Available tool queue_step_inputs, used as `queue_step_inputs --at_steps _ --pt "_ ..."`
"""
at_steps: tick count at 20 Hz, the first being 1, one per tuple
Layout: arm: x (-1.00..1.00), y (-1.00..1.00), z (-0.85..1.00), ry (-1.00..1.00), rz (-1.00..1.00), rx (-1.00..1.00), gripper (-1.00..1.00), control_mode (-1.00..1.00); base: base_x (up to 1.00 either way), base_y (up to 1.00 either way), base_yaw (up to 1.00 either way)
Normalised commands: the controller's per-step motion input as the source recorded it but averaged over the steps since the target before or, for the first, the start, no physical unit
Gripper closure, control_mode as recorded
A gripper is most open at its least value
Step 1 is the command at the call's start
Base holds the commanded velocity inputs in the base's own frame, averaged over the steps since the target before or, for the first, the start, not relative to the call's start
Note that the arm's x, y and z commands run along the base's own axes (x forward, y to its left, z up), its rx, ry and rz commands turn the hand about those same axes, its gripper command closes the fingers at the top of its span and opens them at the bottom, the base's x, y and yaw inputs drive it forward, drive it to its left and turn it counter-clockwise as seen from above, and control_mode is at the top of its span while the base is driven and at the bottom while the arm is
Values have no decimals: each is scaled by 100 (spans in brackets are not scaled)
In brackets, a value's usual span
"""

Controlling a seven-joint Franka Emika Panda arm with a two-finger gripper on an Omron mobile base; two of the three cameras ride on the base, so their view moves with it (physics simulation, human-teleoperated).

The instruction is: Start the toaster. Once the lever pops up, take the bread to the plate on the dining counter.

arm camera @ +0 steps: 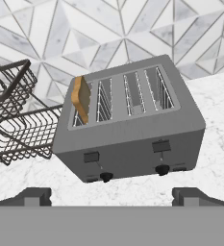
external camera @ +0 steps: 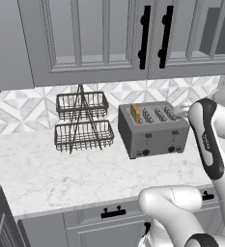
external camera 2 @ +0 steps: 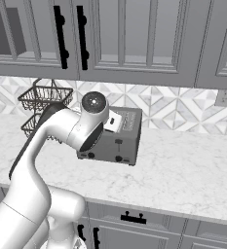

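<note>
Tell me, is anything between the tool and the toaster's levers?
Nothing visible. The open tool faces the boxy grey metal toaster across bare marble counter; the wire basket rack stands off to one side.

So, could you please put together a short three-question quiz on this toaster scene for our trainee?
1. True or false: the bread stands in the toaster slot nearest the wire basket rack.
2. How many slots does the toaster have on top?
3. The end effector is: A) shut on the bread, B) open and in front of the toaster, clear of it, C) pressing a lever.

Key: 1 true; 2 four; 3 B.
</note>
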Motion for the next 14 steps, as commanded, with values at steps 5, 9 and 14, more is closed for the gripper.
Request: queue_step_inputs --at_steps 5,9,14 --pt "0 8 0 0 0 0 -100 -100 0 0 0" --pt "-2 84 0 0 0 3 -100 -100 0 0 0" --pt "5 74 0 2 -2 2 -100 -100 0 0 0"
